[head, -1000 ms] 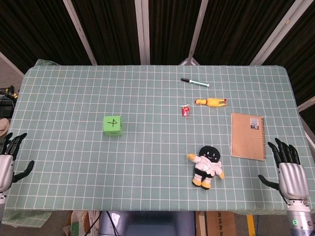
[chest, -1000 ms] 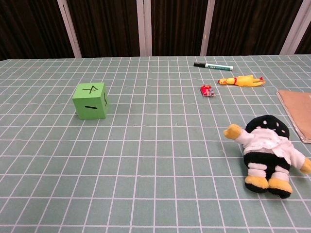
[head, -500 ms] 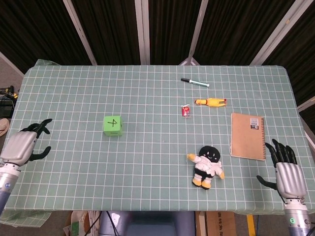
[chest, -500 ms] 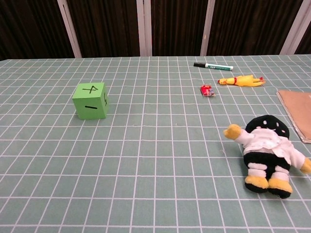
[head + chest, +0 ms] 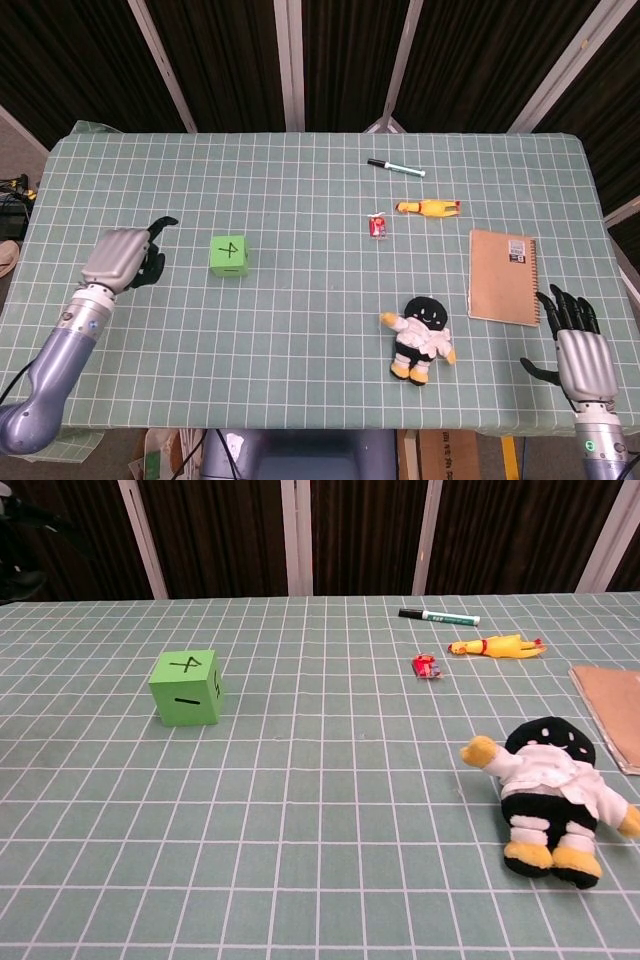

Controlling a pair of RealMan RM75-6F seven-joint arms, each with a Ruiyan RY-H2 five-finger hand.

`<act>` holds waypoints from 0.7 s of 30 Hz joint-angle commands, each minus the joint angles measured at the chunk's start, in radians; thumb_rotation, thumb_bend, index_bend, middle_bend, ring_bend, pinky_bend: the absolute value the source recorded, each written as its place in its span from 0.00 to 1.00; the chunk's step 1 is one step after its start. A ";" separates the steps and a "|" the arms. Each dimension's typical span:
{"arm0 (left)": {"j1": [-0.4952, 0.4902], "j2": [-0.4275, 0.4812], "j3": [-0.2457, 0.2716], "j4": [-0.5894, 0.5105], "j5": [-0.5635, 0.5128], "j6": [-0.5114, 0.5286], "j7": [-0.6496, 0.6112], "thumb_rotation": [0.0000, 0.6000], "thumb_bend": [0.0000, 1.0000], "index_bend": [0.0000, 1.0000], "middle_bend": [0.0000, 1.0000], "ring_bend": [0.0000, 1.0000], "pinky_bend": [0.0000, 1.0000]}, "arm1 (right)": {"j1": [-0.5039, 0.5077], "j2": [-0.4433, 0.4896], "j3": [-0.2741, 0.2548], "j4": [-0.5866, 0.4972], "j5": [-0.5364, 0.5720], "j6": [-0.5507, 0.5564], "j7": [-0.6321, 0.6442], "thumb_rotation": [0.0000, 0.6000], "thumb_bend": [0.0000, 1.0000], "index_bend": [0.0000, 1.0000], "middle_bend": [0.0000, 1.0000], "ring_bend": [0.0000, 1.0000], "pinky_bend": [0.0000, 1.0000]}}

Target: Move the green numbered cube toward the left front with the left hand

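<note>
The green numbered cube [image 5: 229, 256] sits on the checked green cloth, a 4 on its top face; the chest view shows the cube [image 5: 186, 688] at mid-left. My left hand [image 5: 126, 256] hovers over the table just left of the cube, apart from it, fingers curled and empty. In the chest view only dark fingertips [image 5: 18, 540] of that hand show at the top left corner. My right hand [image 5: 578, 352] is open at the table's front right edge, holding nothing.
A plush doll [image 5: 420, 338] lies front of centre. A brown notebook [image 5: 503, 276] lies at the right. A small red packet [image 5: 378, 226], a yellow rubber chicken [image 5: 429, 208] and a marker pen [image 5: 395, 167] lie further back. The table edge [image 5: 300, 428] runs along the front.
My left hand has swung from the table's left front edge up and rightward to just beside the cube. The right hand has sunk slightly lower. The cube has not moved.
</note>
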 commanded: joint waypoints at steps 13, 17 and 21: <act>-0.278 -0.206 -0.008 0.053 -0.413 0.062 0.226 1.00 0.87 0.20 0.87 0.70 0.69 | 0.011 -0.010 -0.004 0.009 0.015 -0.027 -0.020 1.00 0.15 0.11 0.01 0.05 0.02; -0.309 -0.254 -0.013 0.088 -0.462 0.073 0.231 1.00 0.88 0.20 0.87 0.70 0.69 | 0.013 -0.011 -0.003 0.013 0.022 -0.033 -0.019 1.00 0.15 0.11 0.01 0.05 0.03; -0.334 -0.300 -0.008 0.130 -0.496 0.092 0.244 1.00 0.88 0.20 0.87 0.70 0.69 | 0.013 -0.010 0.001 0.014 0.027 -0.031 -0.016 1.00 0.15 0.11 0.01 0.05 0.02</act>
